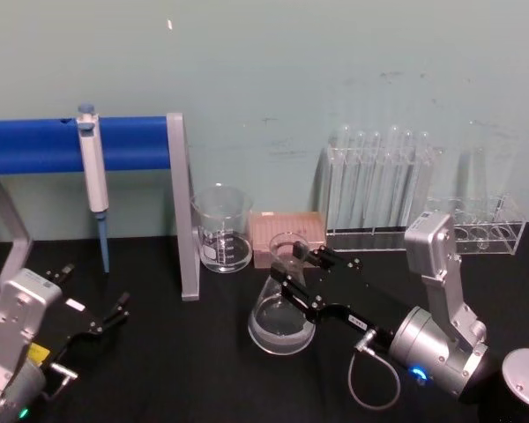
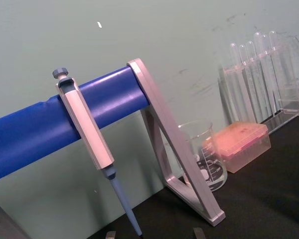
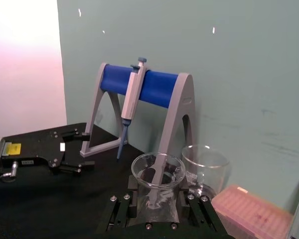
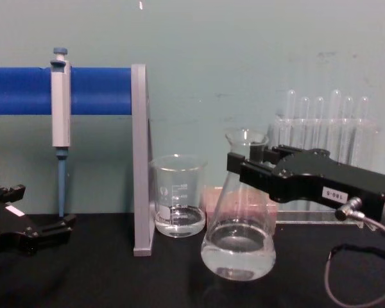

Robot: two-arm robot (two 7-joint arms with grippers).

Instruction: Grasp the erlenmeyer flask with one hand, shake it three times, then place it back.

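Right hand reaches in from the bench's right edge, fingers set either side of the flask neck. I judge it clamped on the glass. The flask is held slightly tilted mid-bench, base apparently up off the bench, just beside the beaker and in front of the pink tip box. Left hand is parked at the front left corner, fingers spread.

Hazards:
- Smooth glass neck: a light clamp could let the flask slip or rotate during shaking.
- Open mouth: a hard shake could throw liquid out.
- Beaker and stand leg sit close on the left; a wide swing could strike them.

Markings: I cannot read with confidence the digits on the white label on the right hand, the yellow sticker on the left hand, or the beaker's print.
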